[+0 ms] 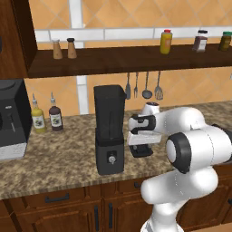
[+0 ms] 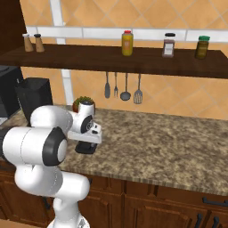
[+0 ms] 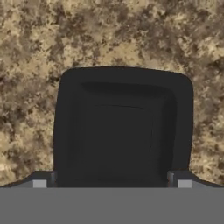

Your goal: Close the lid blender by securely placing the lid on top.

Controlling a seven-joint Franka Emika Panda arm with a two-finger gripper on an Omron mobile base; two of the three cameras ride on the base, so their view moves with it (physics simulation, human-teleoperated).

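The blender (image 1: 109, 131) stands on the granite counter, its dark square jar open at the top; its jar (image 2: 35, 99) also shows behind my arm. The lid (image 3: 122, 127), a flat black squarish cap with a raised centre, lies flat on the counter just right of the blender's base (image 1: 143, 152) (image 2: 86, 147). My gripper (image 1: 141, 145) (image 2: 88, 140) (image 3: 111, 183) points straight down over the lid. It is open, and its fingertips (image 3: 39, 182) stand on either side of the lid's near edge, so I cannot tell whether they touch it.
A black-and-silver machine (image 1: 11, 118) stands at the counter's left end, with two sauce bottles (image 1: 47, 118) beside it. Utensils (image 1: 146, 86) hang on the wall behind. A wooden shelf (image 1: 127, 59) with jars runs overhead. A small plant (image 2: 83, 102) sits behind my wrist.
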